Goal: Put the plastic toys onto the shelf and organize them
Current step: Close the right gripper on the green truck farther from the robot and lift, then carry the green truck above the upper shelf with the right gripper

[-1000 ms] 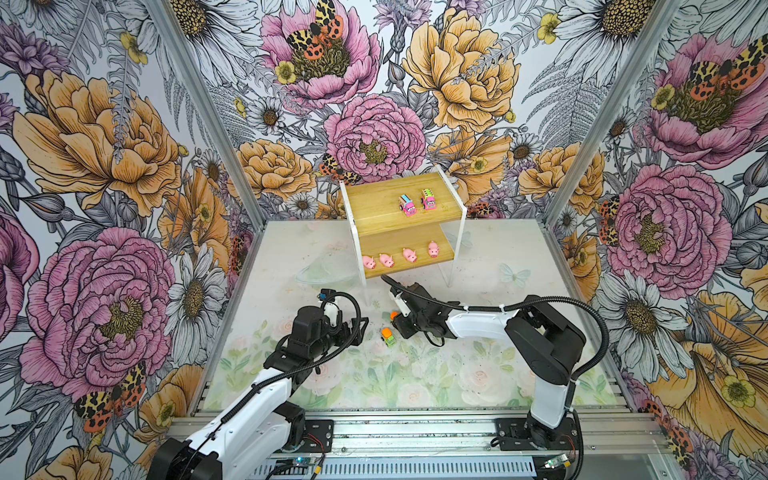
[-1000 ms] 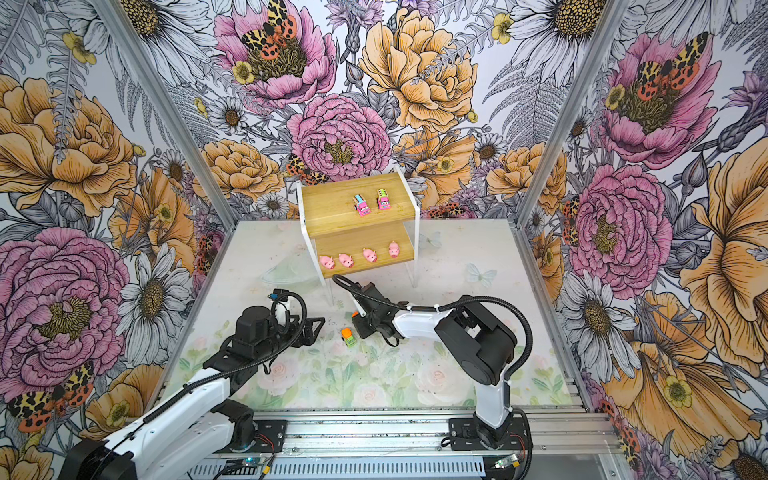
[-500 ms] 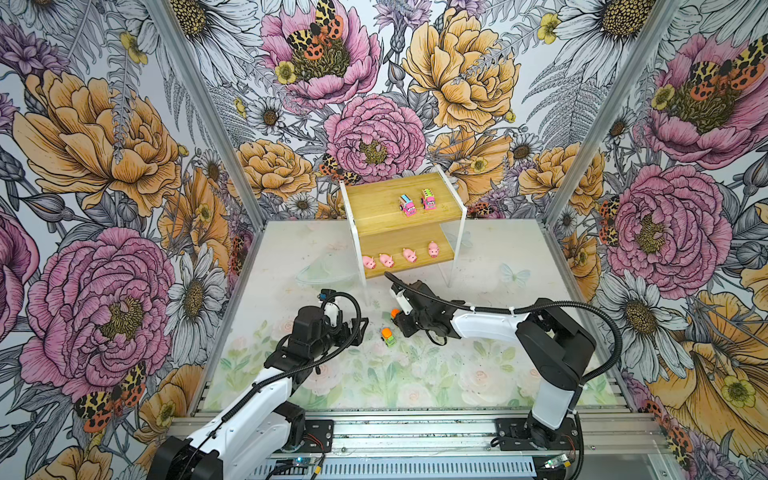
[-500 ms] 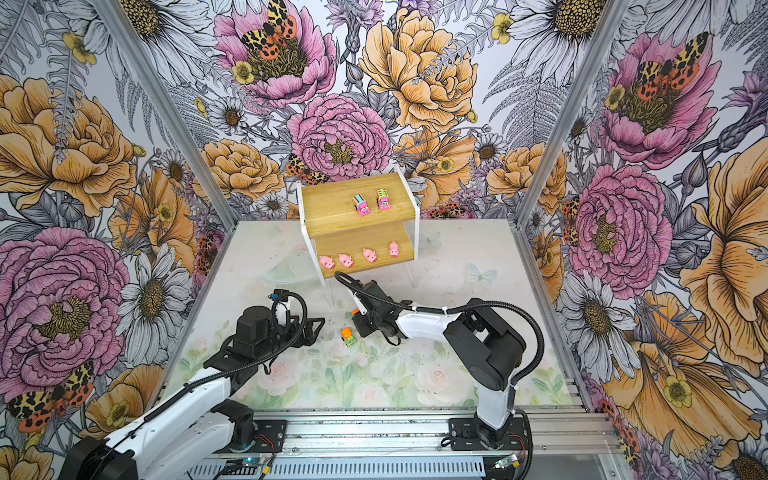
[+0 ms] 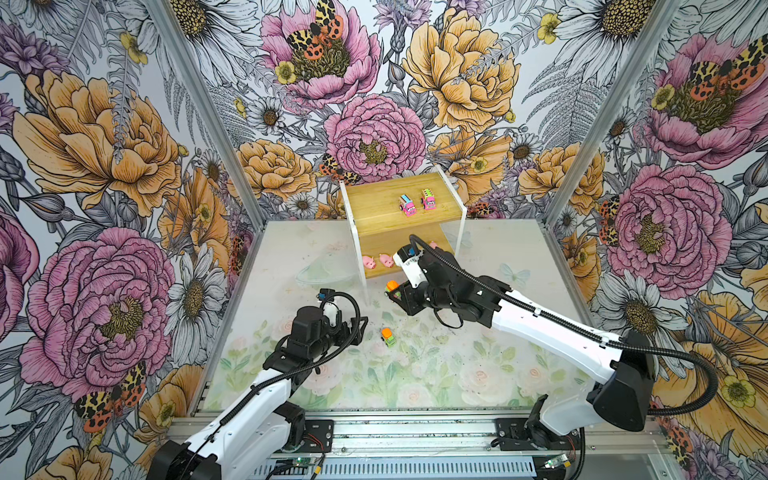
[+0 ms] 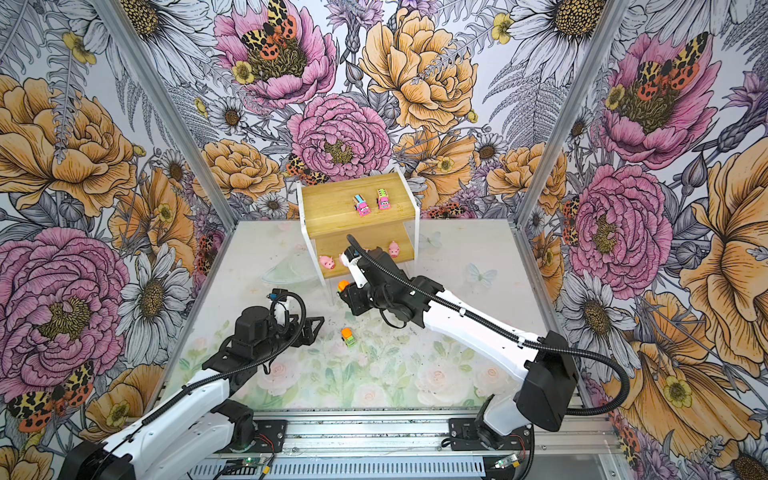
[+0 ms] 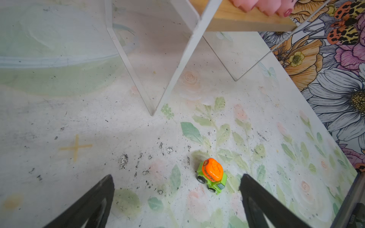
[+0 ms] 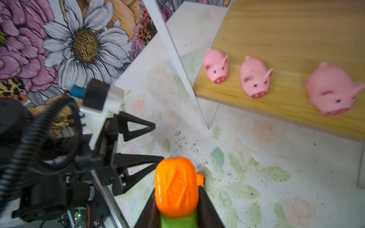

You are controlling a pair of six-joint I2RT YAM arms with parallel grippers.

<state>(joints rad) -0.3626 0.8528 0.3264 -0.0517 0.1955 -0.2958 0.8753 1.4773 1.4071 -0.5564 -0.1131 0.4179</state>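
The right hand (image 5: 392, 292) grips a green truck (image 8: 176, 189) by the near-left leg of the shelf (image 5: 374, 232). The left hand (image 7: 176, 177) hangs open beside the other truck (image 5: 387, 336) on the bench (image 5: 415, 374).

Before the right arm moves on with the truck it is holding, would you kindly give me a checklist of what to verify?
1. The green truck clamped between the right gripper fingers: ok.
2. Bare board on the upper tier beside the striped cars: ok.
3. Gap between the held truck and the white side panel: cannot tell.
4. Left gripper open, not touching the second truck: ok.
5. Pigs in a row on the lower tier, apart from the held truck: ok.
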